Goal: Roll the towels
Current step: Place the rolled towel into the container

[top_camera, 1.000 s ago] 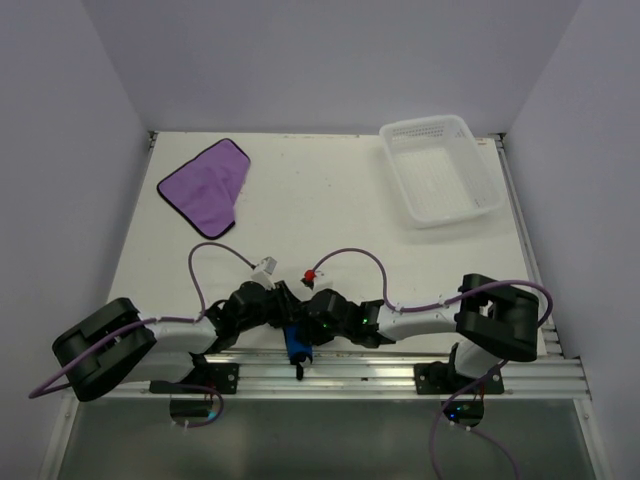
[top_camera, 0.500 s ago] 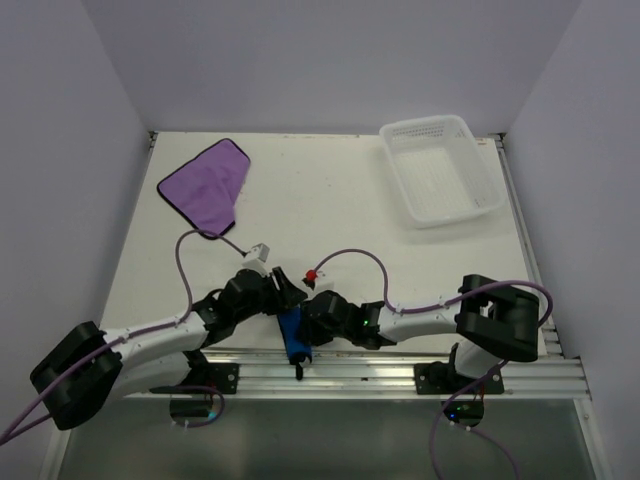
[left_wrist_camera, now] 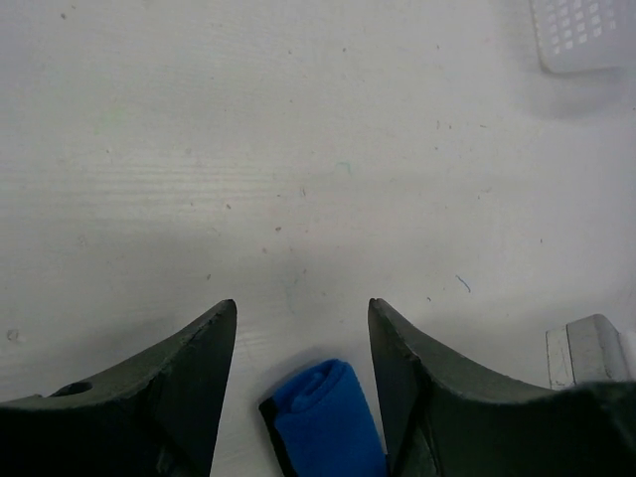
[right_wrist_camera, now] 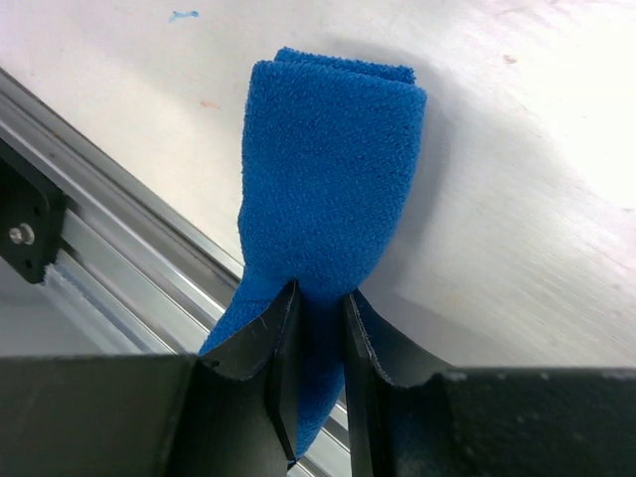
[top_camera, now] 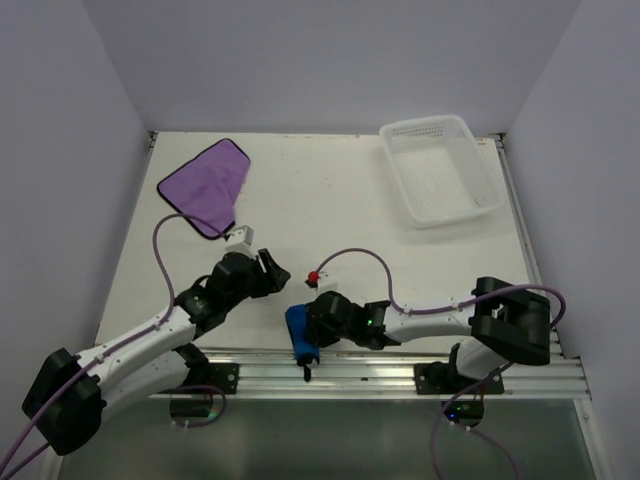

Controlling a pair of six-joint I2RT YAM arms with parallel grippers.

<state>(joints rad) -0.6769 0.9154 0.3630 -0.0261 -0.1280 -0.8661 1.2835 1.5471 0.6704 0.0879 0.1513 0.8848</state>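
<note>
**Left arm is letting go of the blue roll; right arm is taking it over**

Starting far back from the rail [top_camera: 400, 366], the purple towel [top_camera: 205, 185] is lying flat and unrolled, a corner folded over, with nothing touching it. That one is still waiting to be rolled.

Moving right, the big change: the left gripper [left_wrist_camera: 301, 303] is pulling back from the rail. A second ago it was huddled over the blue bundle with its partner; now it is sitting further up the table from the rail, pointing away from the purple cloth. Its jaws are spreading wide and holding nothing, bare table and the blue roll showing between them. By my reading, it is heading off for the second towel.

Next along, right at the rail, the blue towel [right_wrist_camera: 328, 169] is sitting as a tight, chunky roll, its near end drooping over the rail's edge. The first roll looks as good as done.

The right gripper [right_wrist_camera: 318, 293] is squeezing in on that drooping end, jaws nearly closed with blue cloth pinched between the fingers, so it alone is now keeping hold of the roll.

Furthest right, well back from the rail, the basket [top_camera: 478, 188] is standing with nothing in it.
</note>
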